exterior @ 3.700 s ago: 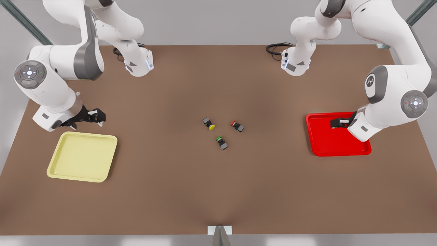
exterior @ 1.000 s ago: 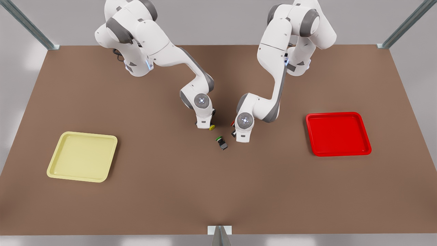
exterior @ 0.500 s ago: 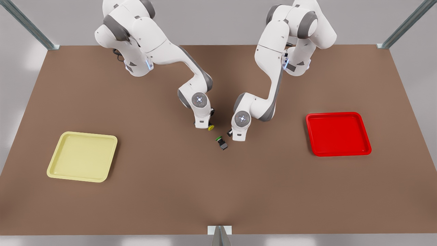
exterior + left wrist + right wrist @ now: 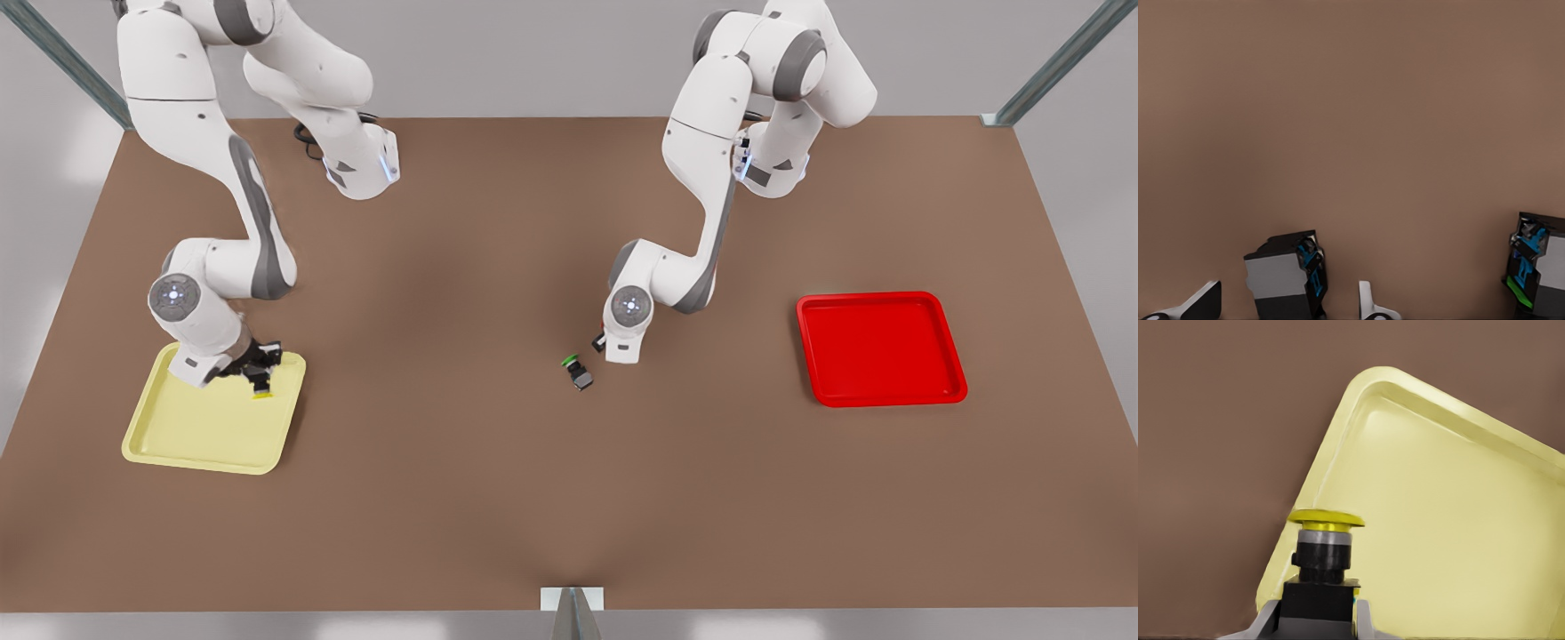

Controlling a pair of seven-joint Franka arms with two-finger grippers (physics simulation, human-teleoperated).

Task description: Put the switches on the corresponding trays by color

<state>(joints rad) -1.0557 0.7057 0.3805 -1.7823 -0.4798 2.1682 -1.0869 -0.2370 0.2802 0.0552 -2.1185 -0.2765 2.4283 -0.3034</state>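
Now the right gripper is found over the yellow tray, clamped on the yellow switch, having been carried from table centre since half a second ago. The switch's long axis runs out from the fingers, cap outward. The left gripper, fingers parted around the red switch, remains at centre beside the green switch. The red tray is unchanged.

A green-capped switch lay on its side on the brown table, near mid-table, its dark body toward the front edge. Grey metal posts stood at the table's far corners.
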